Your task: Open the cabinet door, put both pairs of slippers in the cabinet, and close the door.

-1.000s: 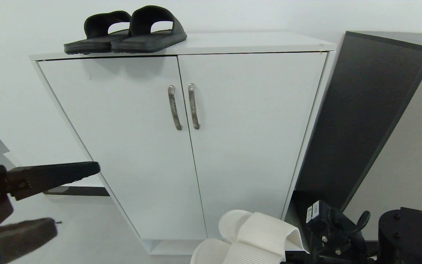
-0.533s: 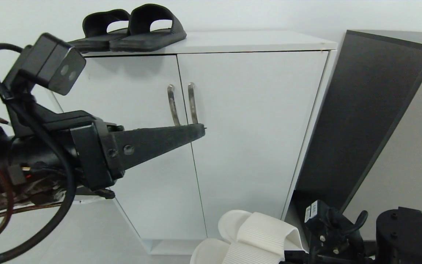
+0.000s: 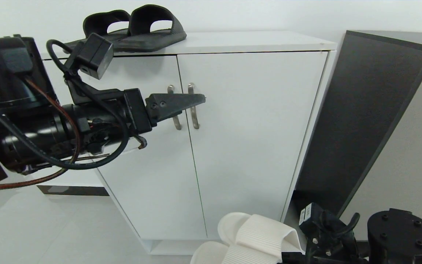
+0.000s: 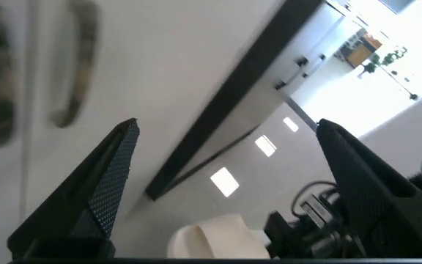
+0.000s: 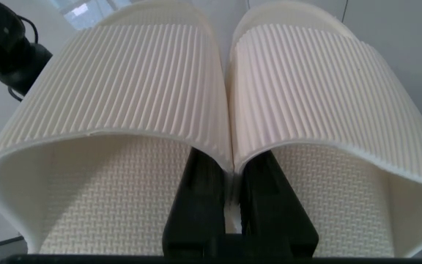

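The white cabinet (image 3: pixel 255 121) stands with both doors shut; its two metal handles (image 3: pixel 193 117) meet at the centre seam. A pair of black slippers (image 3: pixel 137 27) lies on its top at the left. My left gripper (image 3: pixel 200 99) is level with the handles, its tip just in front of them, open and holding nothing. In the left wrist view the left gripper (image 4: pixel 226 126) has wide-spread fingers (image 4: pixel 101 191), with the handles (image 4: pixel 72 66) off to one side. My right gripper (image 5: pixel 229 172) is shut on the pair of white slippers (image 5: pixel 160 88), low in front of the cabinet (image 3: pixel 255 234).
A dark grey cabinet (image 3: pixel 372 110) stands close against the white one's right side. Open pale floor (image 3: pixel 50 227) lies to the left of the cabinet, and a white wall is behind it.
My left arm has moved level from the left to the door handles. The white slippers and right arm have stayed put.
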Motion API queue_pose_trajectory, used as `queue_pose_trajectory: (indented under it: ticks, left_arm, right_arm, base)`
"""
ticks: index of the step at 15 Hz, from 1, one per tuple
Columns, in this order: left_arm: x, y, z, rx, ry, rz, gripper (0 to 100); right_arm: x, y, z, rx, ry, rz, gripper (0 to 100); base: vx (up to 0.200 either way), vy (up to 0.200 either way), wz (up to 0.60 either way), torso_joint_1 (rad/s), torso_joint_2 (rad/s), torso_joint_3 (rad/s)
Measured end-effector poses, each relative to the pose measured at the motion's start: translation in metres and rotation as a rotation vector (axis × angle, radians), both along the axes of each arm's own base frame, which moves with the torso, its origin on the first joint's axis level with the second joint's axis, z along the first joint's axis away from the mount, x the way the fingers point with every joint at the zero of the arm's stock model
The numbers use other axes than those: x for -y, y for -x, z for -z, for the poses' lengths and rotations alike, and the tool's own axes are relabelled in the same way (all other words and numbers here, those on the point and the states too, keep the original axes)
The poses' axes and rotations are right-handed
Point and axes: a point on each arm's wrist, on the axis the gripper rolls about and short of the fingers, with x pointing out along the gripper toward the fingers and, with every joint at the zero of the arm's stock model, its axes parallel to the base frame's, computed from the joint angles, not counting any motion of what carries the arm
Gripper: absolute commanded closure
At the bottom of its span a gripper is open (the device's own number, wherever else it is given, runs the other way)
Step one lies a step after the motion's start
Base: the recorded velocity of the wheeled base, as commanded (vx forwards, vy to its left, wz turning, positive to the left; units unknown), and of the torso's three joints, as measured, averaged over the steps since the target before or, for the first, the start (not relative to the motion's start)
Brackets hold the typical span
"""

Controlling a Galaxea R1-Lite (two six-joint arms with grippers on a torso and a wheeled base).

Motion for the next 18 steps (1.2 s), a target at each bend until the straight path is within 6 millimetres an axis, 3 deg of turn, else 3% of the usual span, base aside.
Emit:
queue_pose_trajectory:
  ticks: [5, 13, 18]
  left_arm:
    - [-0.001, -0.019, -0.006, 0.019, -0.009, -0.064, 0]
    - [0.01, -0.046, 0.008, -0.002, -0.049, -0.087, 0]
    - [0.018, -0.061, 0.008, 0.003, -0.047, -0.095, 0]
  right_arm:
    - [0.002, 0.001, 0.003, 0.002, 0.016, 0.001, 100]
    - [0.004, 0.0, 0.0, 0.01, 0.007, 0.01, 100]
    - [0.005, 0.0, 0.0, 0.011, 0.006, 0.01, 100]
  base:
    - [0.0, 0.0, 0.0, 0.0, 0.0, 0.0]
    - [0.0, 0.0, 0.0, 0.0, 0.0, 0.0]
    - [0.0, 0.0, 0.0, 0.0, 0.0, 0.0]
